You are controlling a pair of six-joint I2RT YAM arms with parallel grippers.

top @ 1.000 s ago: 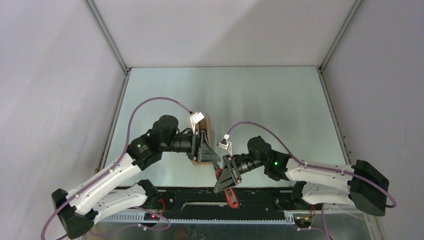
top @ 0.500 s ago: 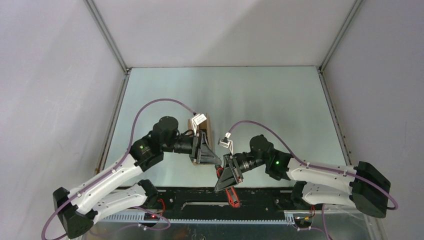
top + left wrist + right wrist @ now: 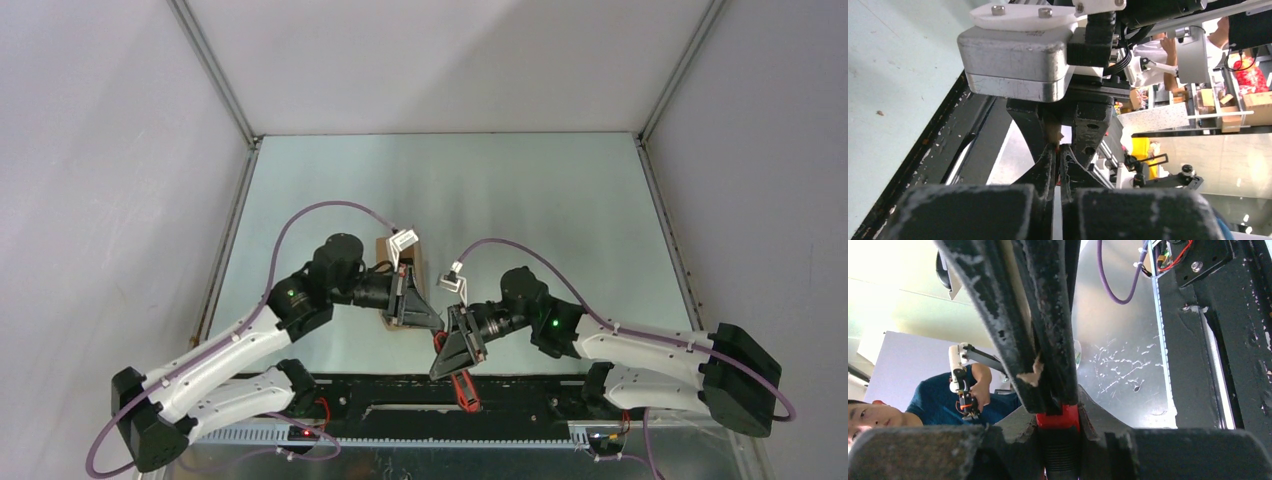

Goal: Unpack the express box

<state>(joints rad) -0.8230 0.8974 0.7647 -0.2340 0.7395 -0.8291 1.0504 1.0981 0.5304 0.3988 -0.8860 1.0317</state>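
The express box [image 3: 416,270], a small brown carton, lies on the table, mostly hidden under my left wrist. My right gripper [image 3: 443,345] is shut on a red-and-black utility knife [image 3: 462,390], held above the table's near edge. In the right wrist view the knife's [image 3: 1058,420] ribbed black handle sits between the right gripper [image 3: 1058,427] fingers, red end outward. My left gripper [image 3: 435,325] reaches over from the box side and is shut on that red end. In the left wrist view the left gripper [image 3: 1058,150] has its jaws almost together, with a sliver of red between them.
The black base rail [image 3: 400,385] runs along the table's near edge, just under the knife. Grey enclosure walls [image 3: 120,200] stand on both sides and at the back. Purple cables [image 3: 330,205] loop over each arm.
My left gripper has closed from wide open onto the knife's red end and moved slightly right. The right gripper has stayed shut on the knife and has barely moved.
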